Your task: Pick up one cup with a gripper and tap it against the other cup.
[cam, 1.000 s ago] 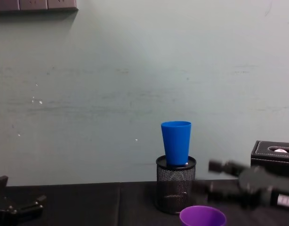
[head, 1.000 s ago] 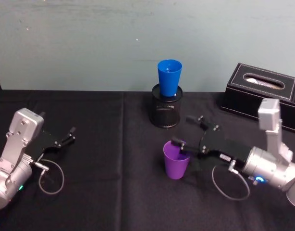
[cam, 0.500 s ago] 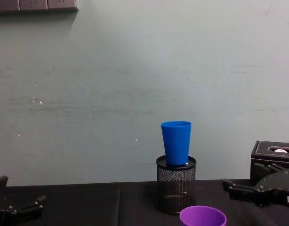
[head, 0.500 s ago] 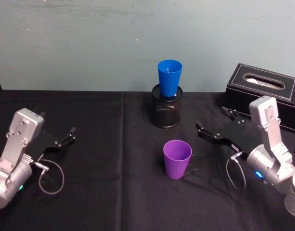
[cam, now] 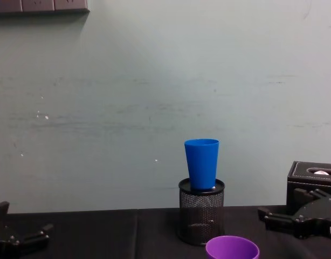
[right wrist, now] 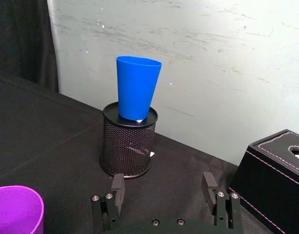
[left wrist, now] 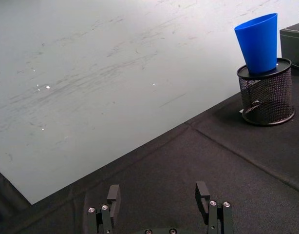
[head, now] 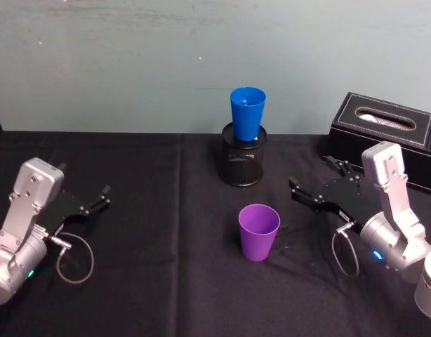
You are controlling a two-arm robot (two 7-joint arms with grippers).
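Observation:
The purple cup [head: 258,232] stands upright on the black tablecloth, mouth up; its rim also shows in the chest view [cam: 232,249] and the right wrist view [right wrist: 15,209]. The blue cup [head: 247,114] sits upright on the flat closed top of a black mesh pen holder [head: 243,165] behind it. My right gripper [head: 310,173] hovers to the right of the purple cup, clear of it, open and holding nothing. Its fingers [right wrist: 118,185] point toward the holder. My left gripper [head: 84,180] rests open at the far left.
A black tissue box [head: 384,137] stands at the back right, just behind my right arm. A pale wall closes the back of the table. Loose cable loops hang from both wrists. Bare black cloth lies between the left gripper and the cups.
My right gripper has pulled back to the right, away from the purple cup's rim. The purple cup stays standing where it was. The left arm has not moved.

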